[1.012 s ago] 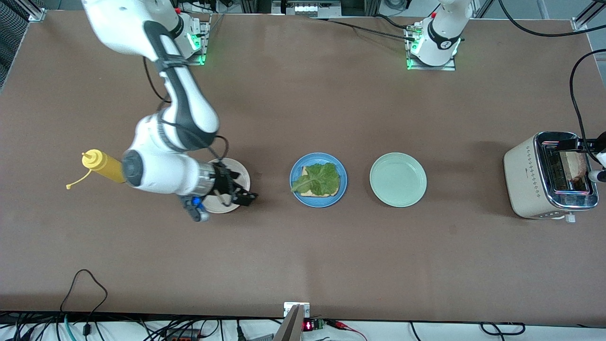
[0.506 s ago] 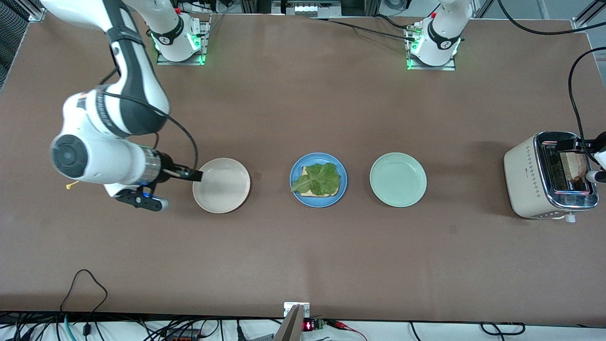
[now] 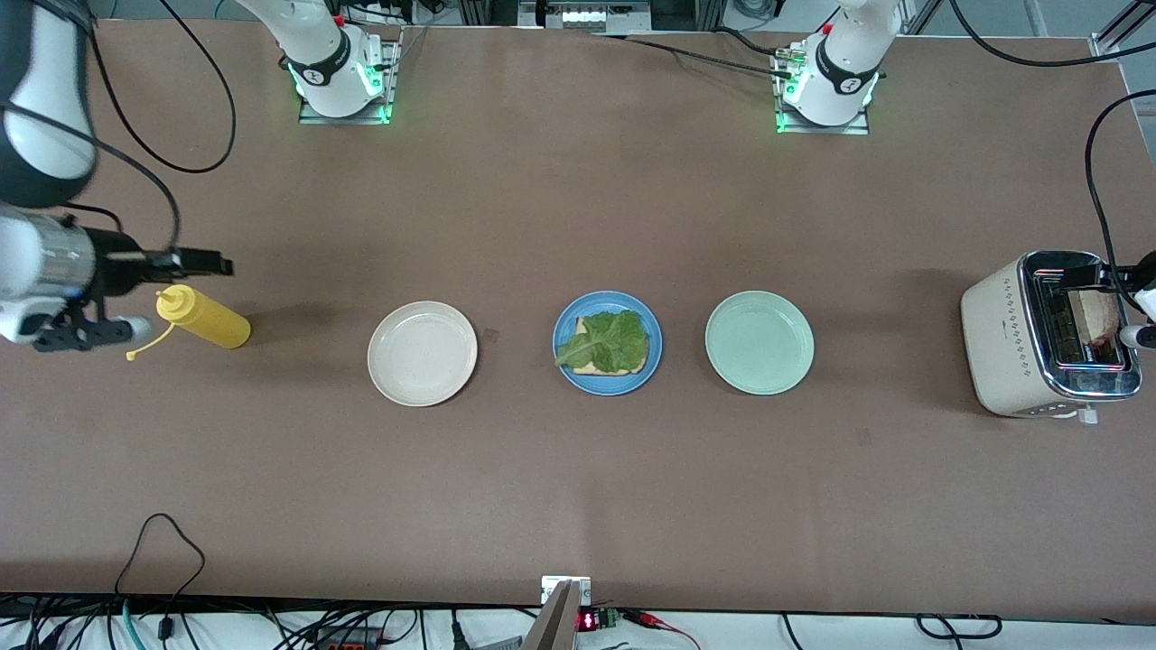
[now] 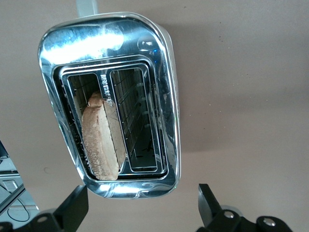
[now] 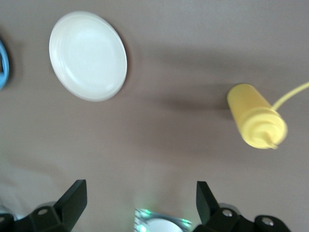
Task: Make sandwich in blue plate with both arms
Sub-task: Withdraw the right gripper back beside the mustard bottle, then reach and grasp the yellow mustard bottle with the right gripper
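The blue plate [image 3: 564, 348] sits mid-table with one toasted bread slice [image 3: 589, 367] on it and a ruffled green lettuce leaf [image 3: 610, 341] on top. A second bread slice [image 3: 1099, 318] stands in a slot of the toaster [image 3: 1002, 334]; it also shows in the left wrist view [image 4: 99, 140]. My left gripper [image 4: 141, 208] is open and empty, up over the toaster [image 4: 166, 77]; in the front view only a bit of it [image 3: 1140, 314] shows at the picture's edge. My right gripper [image 3: 215, 264] is open and empty, up over the table by the yellow bottle [image 3: 203, 318]; its wrist view [image 5: 140, 205] shows the jaws wide apart.
A cream-white plate [image 3: 422, 353] lies toward the right arm's end, a pale mint-green plate [image 3: 759, 342] toward the left arm's end, both bare. The yellow squeeze bottle [image 5: 256, 116] stands upright. A black cable [image 3: 1097, 194] runs to my left gripper.
My right arm has swung away from the cream-white plate toward its own end of the table, to a spot over the yellow bottle. The left arm has not moved.
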